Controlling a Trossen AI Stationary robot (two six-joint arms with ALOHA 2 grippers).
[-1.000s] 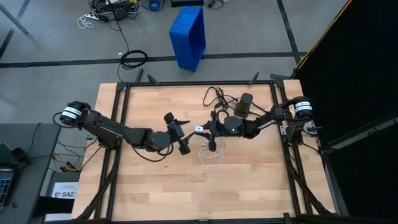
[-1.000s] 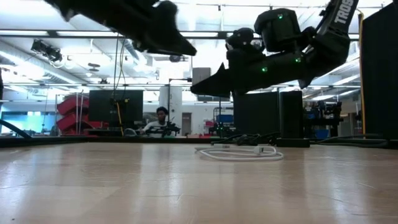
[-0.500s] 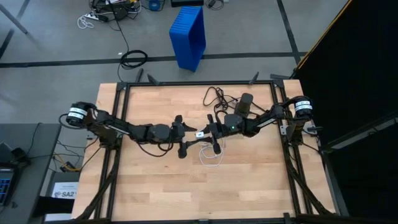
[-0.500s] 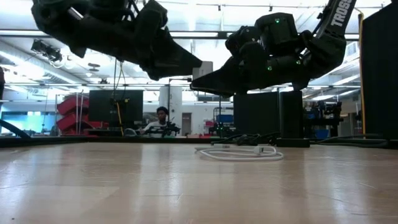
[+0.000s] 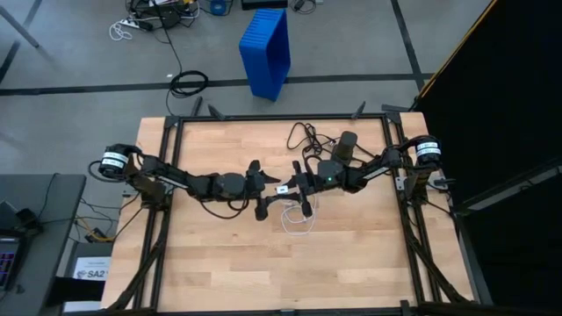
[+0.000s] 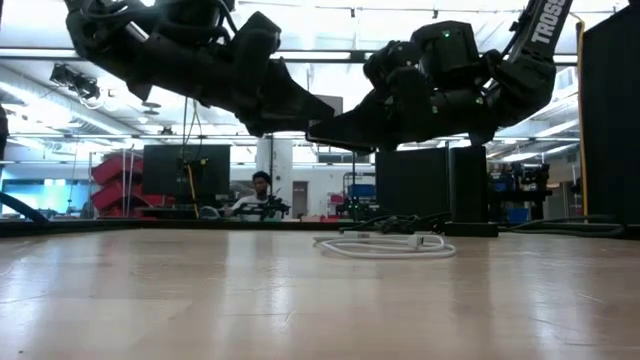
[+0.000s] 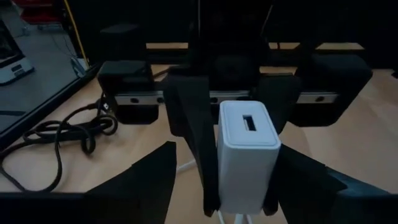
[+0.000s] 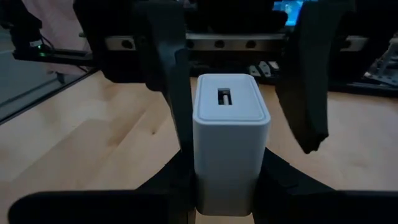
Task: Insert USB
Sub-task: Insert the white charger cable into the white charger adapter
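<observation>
High view, straight down: two dark arms meet nose to nose above the middle of a wooden table. The right gripper is clamped on a small white charger block, whose long axis stands upright, its slotted end face turned up. The left gripper's fingers stand spread wide, one either side of the block, gripping nothing. The USB, a thin white cable wound in a loop, lies flat on the wood just under and nearer the front edge than the right gripper, untouched; I cannot tell which way its plug points. Bare tabletop surrounds the loop toward the front edge.
</observation>
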